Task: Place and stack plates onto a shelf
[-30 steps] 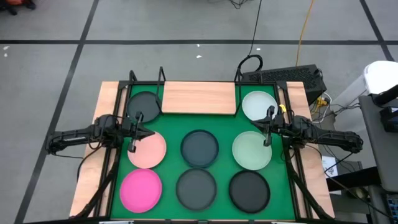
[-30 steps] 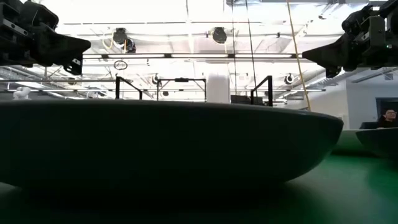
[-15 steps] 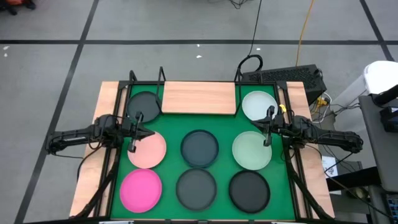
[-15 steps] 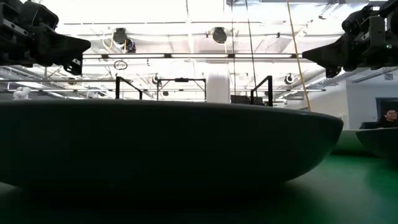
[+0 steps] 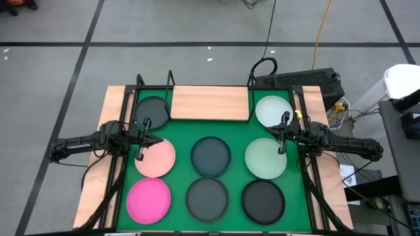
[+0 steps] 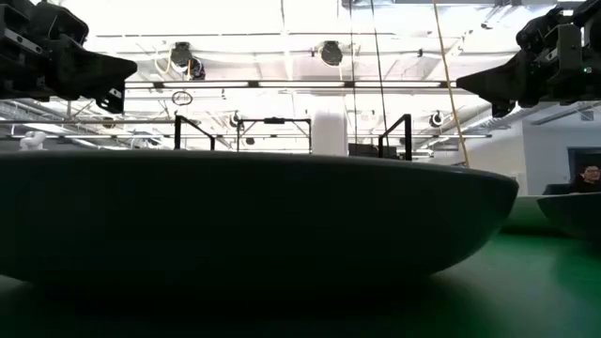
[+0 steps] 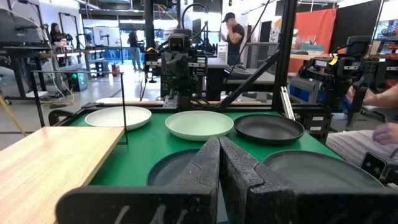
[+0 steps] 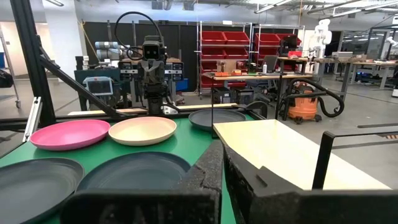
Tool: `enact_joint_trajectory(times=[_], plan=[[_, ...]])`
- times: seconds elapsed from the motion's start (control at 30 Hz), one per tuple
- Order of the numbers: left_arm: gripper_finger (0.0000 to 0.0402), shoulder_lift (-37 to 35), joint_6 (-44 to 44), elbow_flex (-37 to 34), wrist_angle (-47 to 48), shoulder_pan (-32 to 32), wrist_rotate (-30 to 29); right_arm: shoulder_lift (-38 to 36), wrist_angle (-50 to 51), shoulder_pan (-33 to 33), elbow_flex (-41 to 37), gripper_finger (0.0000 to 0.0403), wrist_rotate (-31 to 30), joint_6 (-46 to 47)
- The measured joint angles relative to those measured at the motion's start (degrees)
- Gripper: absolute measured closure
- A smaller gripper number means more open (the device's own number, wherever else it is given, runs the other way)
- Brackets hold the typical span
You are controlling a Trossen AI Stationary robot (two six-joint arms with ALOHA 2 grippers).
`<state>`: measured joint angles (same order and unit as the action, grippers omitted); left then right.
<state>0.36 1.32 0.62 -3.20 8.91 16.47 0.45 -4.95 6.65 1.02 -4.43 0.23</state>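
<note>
Eight plates lie flat on the green mat in the high view: dark (image 5: pixel 151 110), white (image 5: pixel 273 110), pale pink (image 5: pixel 155 158), dark (image 5: pixel 210 156), pale green (image 5: pixel 266 158), hot pink (image 5: pixel 149 200), dark (image 5: pixel 207 197), dark (image 5: pixel 263 199). The light-wood shelf (image 5: pixel 210 103) stands at the far edge between the dark and white plates. My left gripper (image 5: pixel 159 139) (image 7: pixel 219 142) hovers shut over the pale pink plate's far rim. My right gripper (image 5: pixel 270 136) (image 8: pixel 222 146) hovers shut by the white plate's near rim. Neither touches anything.
Black frame rails (image 5: pixel 125 111) run along both sides of the mat (image 5: pixel 184 134). In the low view a dark plate (image 6: pixel 254 216) fills the foreground, with both grippers high above it. People (image 7: pixel 233 34) and a hand (image 7: pixel 385 130) show beyond the table.
</note>
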Motion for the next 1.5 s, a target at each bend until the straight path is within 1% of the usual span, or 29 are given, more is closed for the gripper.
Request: enact_joint_trajectory(times=[1.3,1.5], plan=[[0.0394,0.0,0.0,0.0,0.0,0.0,0.0,0.0,0.0,0.0,0.0,0.0403,0.0,0.0],[0.0394,0.0,0.0,0.0,0.0,0.0,0.0,0.0,-1.6,0.0,0.0,0.0403,0.0,0.0]])
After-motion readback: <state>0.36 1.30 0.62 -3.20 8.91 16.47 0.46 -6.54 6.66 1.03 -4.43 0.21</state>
